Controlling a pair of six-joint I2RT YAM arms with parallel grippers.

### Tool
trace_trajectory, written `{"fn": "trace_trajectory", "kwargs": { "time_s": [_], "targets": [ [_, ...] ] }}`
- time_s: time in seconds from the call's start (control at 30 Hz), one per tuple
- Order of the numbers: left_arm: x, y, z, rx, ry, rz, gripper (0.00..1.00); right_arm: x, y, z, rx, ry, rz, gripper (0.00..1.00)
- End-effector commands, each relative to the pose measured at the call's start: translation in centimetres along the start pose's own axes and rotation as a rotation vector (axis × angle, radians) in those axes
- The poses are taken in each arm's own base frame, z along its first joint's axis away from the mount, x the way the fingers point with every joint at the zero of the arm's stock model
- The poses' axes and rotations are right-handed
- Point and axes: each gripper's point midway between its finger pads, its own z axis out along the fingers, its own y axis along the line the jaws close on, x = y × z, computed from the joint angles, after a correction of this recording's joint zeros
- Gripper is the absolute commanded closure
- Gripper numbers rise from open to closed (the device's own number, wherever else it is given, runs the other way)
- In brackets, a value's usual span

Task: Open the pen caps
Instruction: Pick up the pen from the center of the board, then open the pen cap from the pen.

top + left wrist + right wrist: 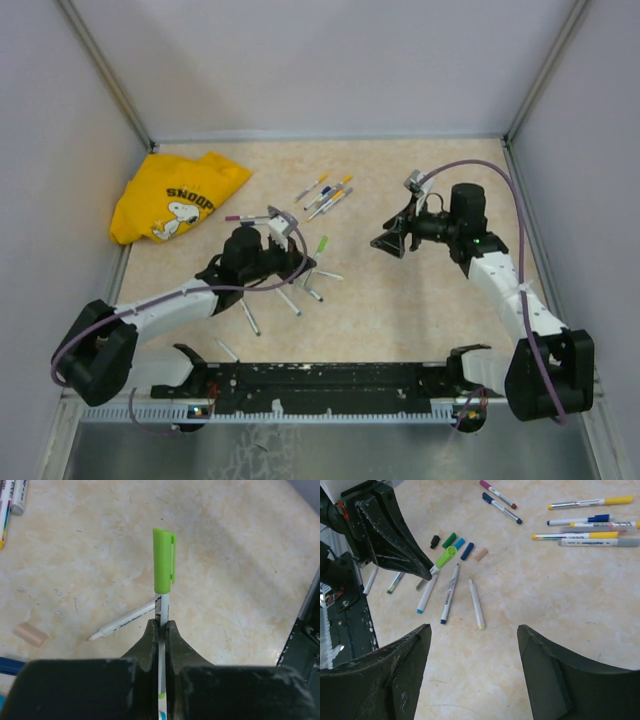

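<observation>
The left gripper [161, 626] clamps a pen barrel [161, 605] just behind its green cap [164, 560], leaving the cap exposed for pulling. The right gripper [472, 630] hangs open, well apart, presumably ready to take it.
</observation>
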Motion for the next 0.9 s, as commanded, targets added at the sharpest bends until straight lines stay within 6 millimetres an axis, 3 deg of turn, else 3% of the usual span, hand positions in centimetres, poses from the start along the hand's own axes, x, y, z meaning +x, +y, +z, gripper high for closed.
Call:
{"fn": "trace_trajectory", "kwargs": {
  "time_s": [0.0,0.4,0.87],
  "targets": [
    [-4.7,-3.6,-2.6,0.161,-0.299,-0.07,1.0,-1.2,2.6,0.9,-0.11,-0.045,-0.073,0.3],
    [-5.4,-5.6,-6.7,0.247,-0.546,-0.192,1.0,-0.2,5.7,2.3,-0.233,-0.066,-0.106,0.33],
    [-5.4,-7.7,-7.5,0.257,-0.672,-0.222,1.0,1.5,8.0,3.8,-0.316,-0.051,-0.12,0.33]
  ]
}}
